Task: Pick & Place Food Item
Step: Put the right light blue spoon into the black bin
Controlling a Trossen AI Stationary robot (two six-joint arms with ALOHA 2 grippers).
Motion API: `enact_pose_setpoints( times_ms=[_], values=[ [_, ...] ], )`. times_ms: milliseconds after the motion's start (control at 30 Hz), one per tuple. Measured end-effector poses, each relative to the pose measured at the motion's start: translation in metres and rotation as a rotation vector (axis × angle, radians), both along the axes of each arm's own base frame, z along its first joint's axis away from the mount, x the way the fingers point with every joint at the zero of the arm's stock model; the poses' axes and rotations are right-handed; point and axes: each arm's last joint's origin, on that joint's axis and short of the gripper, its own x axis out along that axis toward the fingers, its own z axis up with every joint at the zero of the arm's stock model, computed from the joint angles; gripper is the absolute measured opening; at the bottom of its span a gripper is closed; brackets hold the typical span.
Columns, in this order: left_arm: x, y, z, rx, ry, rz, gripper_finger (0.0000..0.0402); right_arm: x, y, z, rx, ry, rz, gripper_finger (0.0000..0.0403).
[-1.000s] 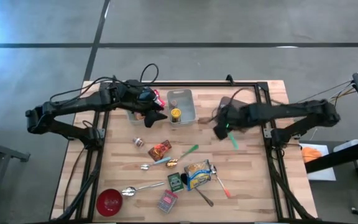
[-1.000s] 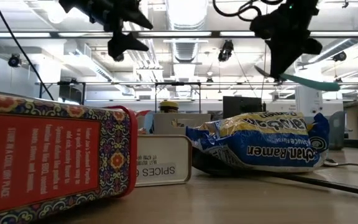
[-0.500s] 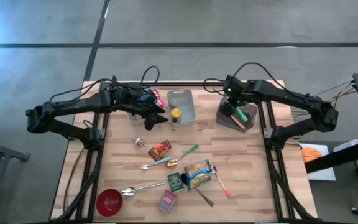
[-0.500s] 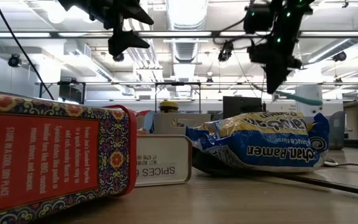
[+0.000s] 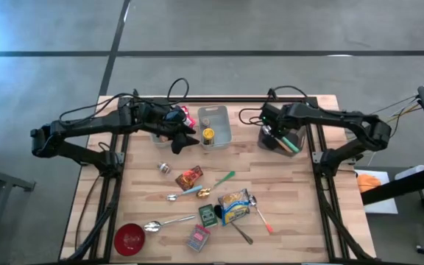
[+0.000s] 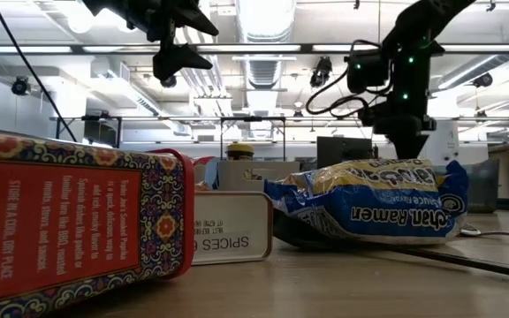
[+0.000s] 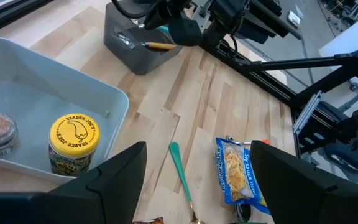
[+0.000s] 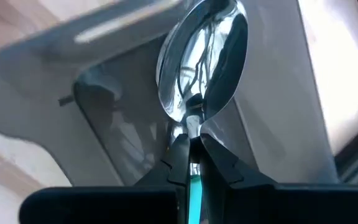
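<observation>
Right gripper [image 8: 191, 163] pinches teal-handled spoon [image 8: 202, 59] over dark grey bin [image 5: 280, 137]. Left gripper [image 5: 185, 138] spread, empty, beside clear tray [image 7: 67, 93] holding "Trader Joe's" jar [image 7: 73, 142]. Ramen bag [image 6: 374, 203] reads "ramen"; tin [image 6: 230, 228] reads "SPICES".

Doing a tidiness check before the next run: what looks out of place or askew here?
Cutlery and food packets lie scattered at mixed angles across the table. A ramen packet rests partly over a spoon, and a green-handled spoon lies diagonally mid-table. Nothing looks spilled or damaged.
</observation>
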Motion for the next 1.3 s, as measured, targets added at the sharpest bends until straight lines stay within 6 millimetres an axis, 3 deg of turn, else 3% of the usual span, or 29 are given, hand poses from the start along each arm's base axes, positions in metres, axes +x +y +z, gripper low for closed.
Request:
enact_pose_setpoints(
  times_ms=[633, 1300],
  values=[
    [0.0, 0.0, 0.0, -0.006, 0.0, 0.005, 0.0291, 0.003, -0.004, -0.044, 0.051, 0.045, -0.022, 0.0009],
    [0.0, 0.0, -0.001, -0.024, 0.01, 0.014, 0.0291, 0.011, -0.006, -0.049, 0.1, 0.033, 0.024, 0.0047]
  ],
)
